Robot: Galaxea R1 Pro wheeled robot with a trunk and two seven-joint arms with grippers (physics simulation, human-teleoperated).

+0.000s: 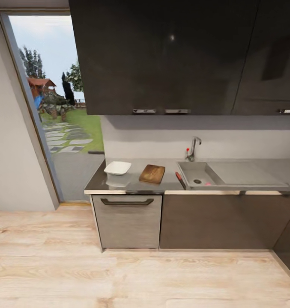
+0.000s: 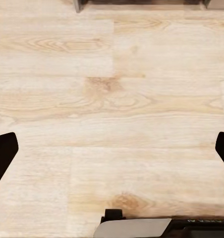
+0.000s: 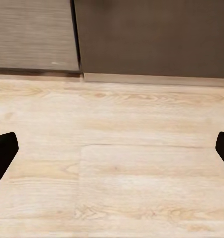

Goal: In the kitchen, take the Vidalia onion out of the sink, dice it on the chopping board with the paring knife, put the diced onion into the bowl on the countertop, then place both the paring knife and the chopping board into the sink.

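Note:
Across the wooden floor, the countertop (image 1: 170, 169) carries the white bowl (image 1: 118, 167) at its left end and the brown chopping board (image 1: 152, 173) beside it. The red-handled paring knife (image 1: 179, 179) lies between the board and the sink (image 1: 196, 171). A small pinkish spot at the basin's front edge looks like the Vidalia onion (image 1: 207, 184). My left gripper (image 2: 112, 153) and my right gripper (image 3: 112, 153) are both open over bare floor, their dark fingertips (image 2: 3, 151) (image 3: 3, 151) wide apart with nothing between them.
A chrome tap (image 1: 193, 148) with a red knob stands behind the basin, and the drainboard (image 1: 247, 172) lies to its right. Dark wall cabinets (image 1: 170, 55) hang above. A grey appliance front (image 1: 127, 220) sits under the bowl. A glass door (image 1: 55, 115) is at the left.

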